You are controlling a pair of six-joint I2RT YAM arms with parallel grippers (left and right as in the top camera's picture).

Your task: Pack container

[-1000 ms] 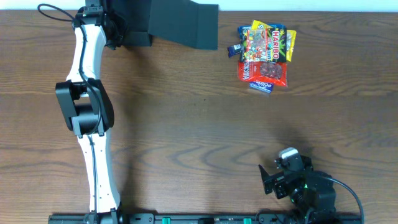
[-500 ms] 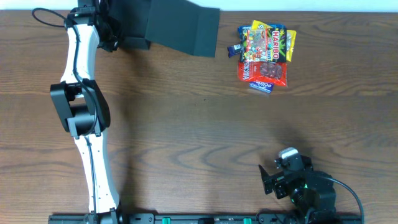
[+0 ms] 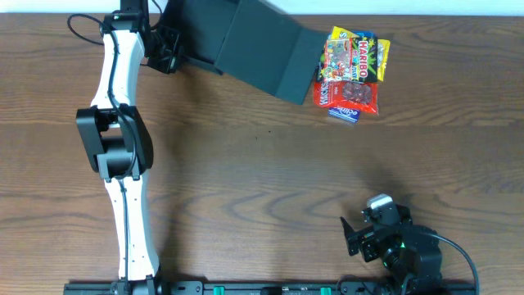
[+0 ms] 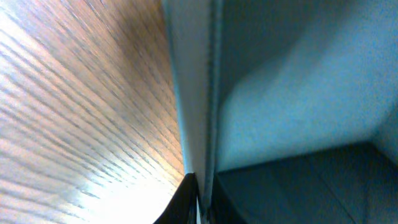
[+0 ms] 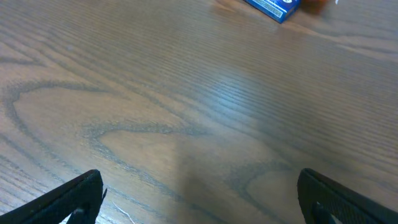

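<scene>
left gripper (image 3: 169,47) clamped on container (image 3: 201,31) wall | flap lid (image 3: 274,61) against candy packets (image 3: 350,70) | right gripper (image 3: 352,238) spread wide, empty

The container (image 3: 246,45) lies left of (perhaps touching) the candy packets (image 3: 352,70).

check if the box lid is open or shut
Open: the flap lid of the container lies spread toward the candy packets, not folded over the top.

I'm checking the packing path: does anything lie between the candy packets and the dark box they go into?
Only the container's own open flap lid, spread between the box body and the candy packets, with its corner reaching the pile's left edge. Otherwise nothing visible stands in the way.
</scene>
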